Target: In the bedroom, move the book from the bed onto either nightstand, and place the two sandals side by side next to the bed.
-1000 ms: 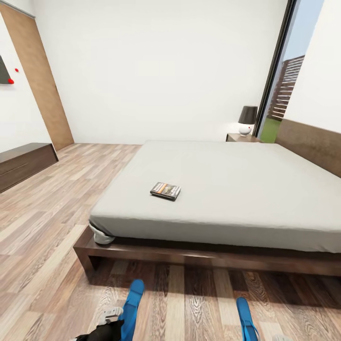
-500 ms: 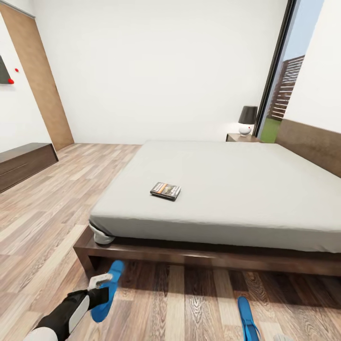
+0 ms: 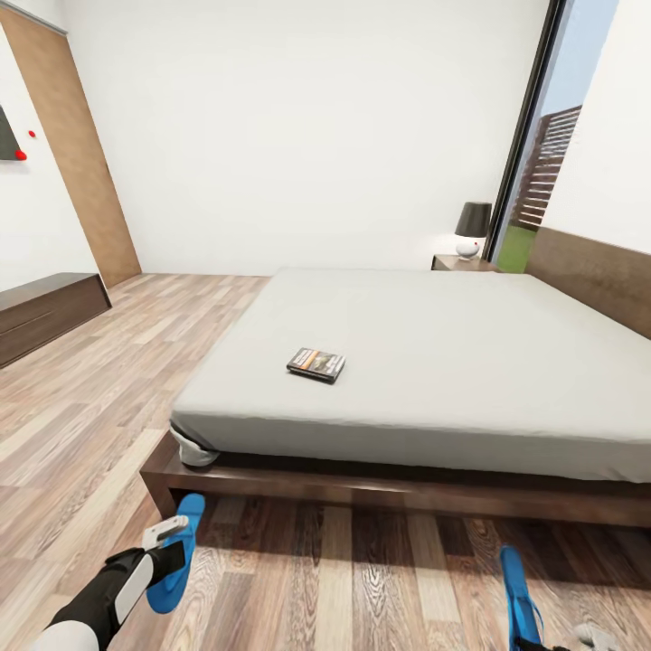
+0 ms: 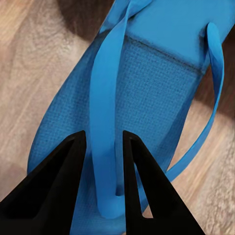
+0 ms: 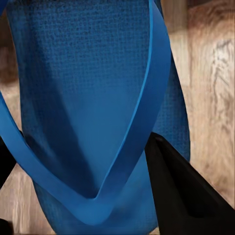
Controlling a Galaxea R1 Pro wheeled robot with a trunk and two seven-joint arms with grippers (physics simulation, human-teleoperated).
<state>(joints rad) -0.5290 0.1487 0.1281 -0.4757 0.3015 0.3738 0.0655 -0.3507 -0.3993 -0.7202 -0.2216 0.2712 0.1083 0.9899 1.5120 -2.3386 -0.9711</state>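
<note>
The two bright blue flat flip-flop sandals hang by their straps, one pinched in our left gripper (image 4: 102,183) and one (image 5: 93,103) straddled by our right gripper's (image 5: 83,166) fingers, ready for pairing beside the bed's dark wooden frame (image 3: 380,488).

Left arm (image 3: 104,597) black-white; tool (image 4: 103,161) fingers black, wedge-shaped.

Left hand (image 3: 170,533), clamped on one bright blue flip-flop sandal (image 3: 172,561), has swung it outward to the bed frame's near corner. Second blue sandal (image 3: 516,606), strap between right-hand fingers (image 5: 181,191), shifted rightward.
</note>
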